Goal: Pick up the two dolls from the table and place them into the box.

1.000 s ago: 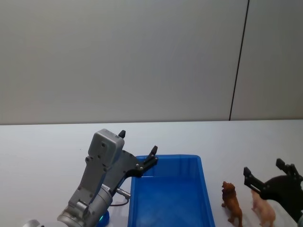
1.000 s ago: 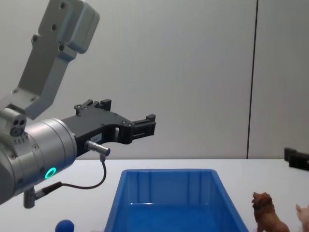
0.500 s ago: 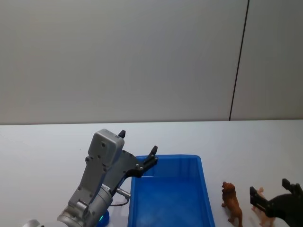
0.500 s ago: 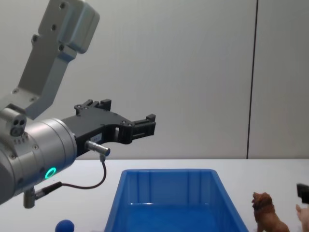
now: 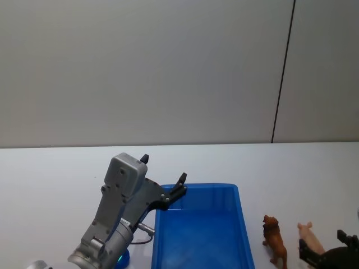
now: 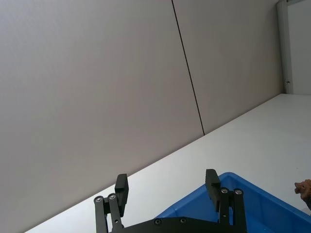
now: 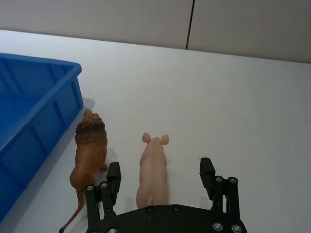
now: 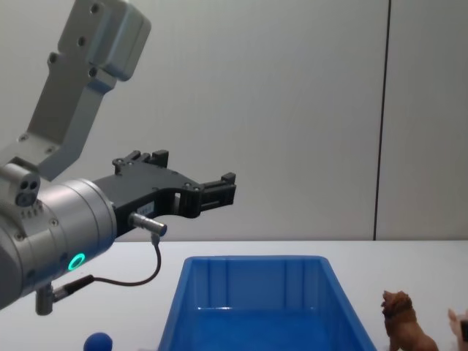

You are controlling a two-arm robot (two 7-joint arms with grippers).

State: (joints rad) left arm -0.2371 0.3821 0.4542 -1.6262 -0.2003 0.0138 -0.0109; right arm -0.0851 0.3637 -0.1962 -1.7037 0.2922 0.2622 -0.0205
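Toward the table's [image 7: 243, 97] near right corner, the open right gripper [image 7: 160, 167] flanked the pig [image 7: 154, 170]; closing squarely looked best, sparing the lion [image 7: 90, 150]. Left gripper [image 6: 166, 182] hovered open over the box [image 5: 196, 187].

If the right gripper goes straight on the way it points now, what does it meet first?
Probably the pink pig figurine, which stands in line between the open fingers of the right gripper. The lion figurine stands just outside that line. Depth is unclear.

Right end effector [image 7: 160, 169] pulled back toward robot — pig doll [image 5: 310, 236] now uncovered.
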